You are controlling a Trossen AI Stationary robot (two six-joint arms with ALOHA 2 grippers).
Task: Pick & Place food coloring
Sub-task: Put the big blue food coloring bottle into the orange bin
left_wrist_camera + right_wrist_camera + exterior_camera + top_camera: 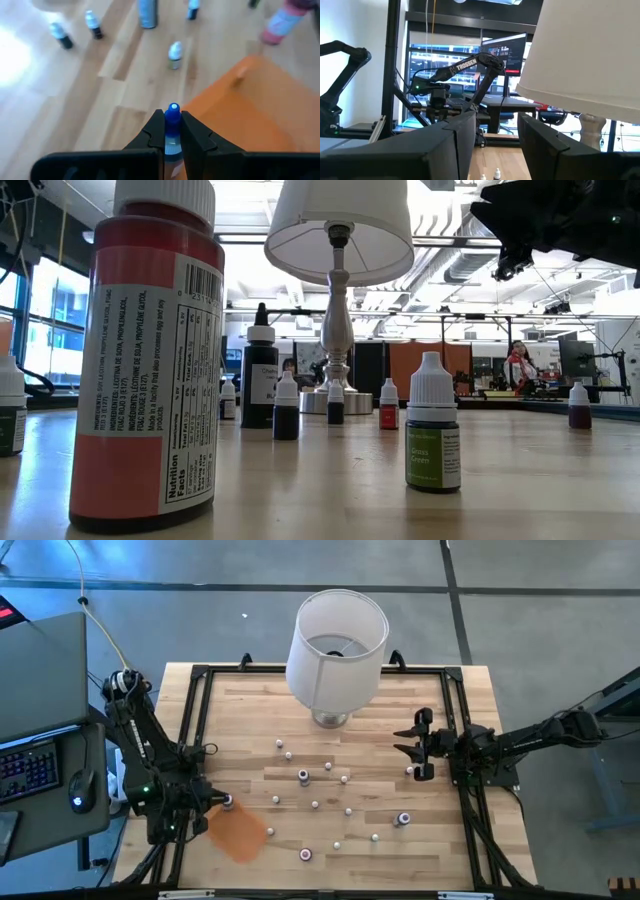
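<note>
Bottles (pixel 303 776) of food coloring scattered across table (pixel 250 710) in high view. Left wrist view shows left gripper (pixel 172 131) clamped on blue-capped bottle (pixel 172 120) above orange tray (pixel 255 107). Right gripper (pixel 417 748) at table's right side, fingers apart, empty. Low view: lamp (pixel 338 240) behind bottles.

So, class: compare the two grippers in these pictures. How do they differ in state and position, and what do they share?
The left gripper is shut on a blue-capped food coloring bottle; the right gripper is open and empty. The left gripper sits by the orange tray at the table's left edge; the right gripper hangs above the table's right side. Both have two dark fingers.
</note>
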